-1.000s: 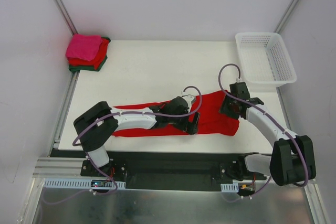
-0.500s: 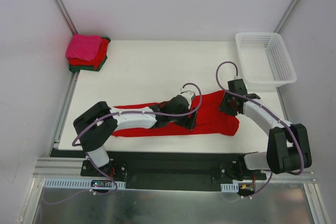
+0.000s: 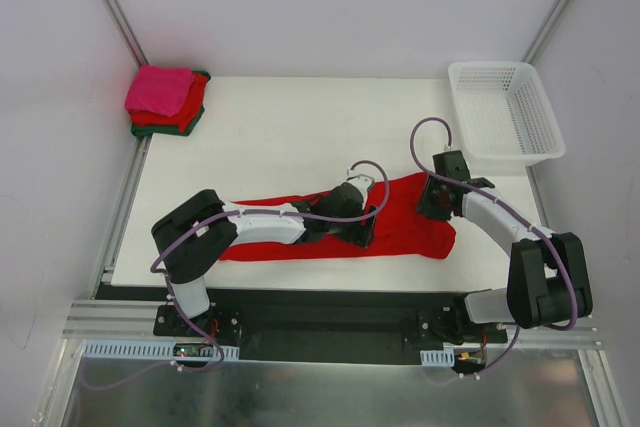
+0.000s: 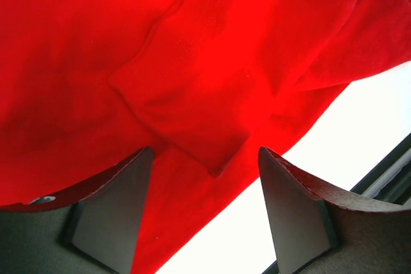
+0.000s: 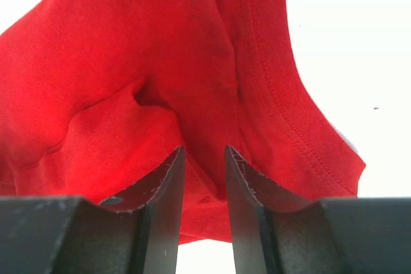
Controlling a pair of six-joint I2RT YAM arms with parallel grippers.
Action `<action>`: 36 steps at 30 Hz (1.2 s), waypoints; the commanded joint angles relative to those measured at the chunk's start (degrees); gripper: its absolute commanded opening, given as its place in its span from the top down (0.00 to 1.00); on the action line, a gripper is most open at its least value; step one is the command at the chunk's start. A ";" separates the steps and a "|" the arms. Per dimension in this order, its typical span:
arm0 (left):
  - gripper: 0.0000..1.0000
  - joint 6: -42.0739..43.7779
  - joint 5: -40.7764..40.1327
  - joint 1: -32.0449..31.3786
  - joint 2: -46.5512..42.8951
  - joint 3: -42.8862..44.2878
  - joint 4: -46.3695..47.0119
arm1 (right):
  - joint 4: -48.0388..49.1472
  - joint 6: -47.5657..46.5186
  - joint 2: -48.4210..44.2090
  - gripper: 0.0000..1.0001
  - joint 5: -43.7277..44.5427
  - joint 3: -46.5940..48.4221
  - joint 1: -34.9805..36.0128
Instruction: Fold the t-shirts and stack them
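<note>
Hiding part of red t-shirt [image 3: 405, 219], left arm [image 3: 262, 225], right gripper [image 5: 203, 153] above cloth

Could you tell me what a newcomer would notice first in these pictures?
A long bright red cloth t-shirt stretches across the near side of the white table, the left end effector at its middle, the right end effector at its right end. A stack of folded shirts, hot pink on top, sits at the far left corner; a white plastic lattice basket at the far right.

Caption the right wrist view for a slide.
Right pincer, gap narrow, over a fold of the red t-shirt on a white table.
</note>
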 commanded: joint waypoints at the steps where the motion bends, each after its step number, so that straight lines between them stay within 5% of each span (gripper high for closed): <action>1: 0.34 0.42 -0.43 0.03 0.09 2.48 2.17 | 0.29 -0.77 -0.96 0.67 -0.59 1.61 -0.25; 14: 0.53 1.13 -0.34 0.03 -0.53 3.28 2.17 | -0.59 -1.20 -2.45 0.72 -0.32 0.64 -0.52; 36: 0.53 0.78 0.19 0.03 0.53 3.45 2.08 | -2.96 -0.15 -7.72 0.73 -3.13 -3.14 -0.78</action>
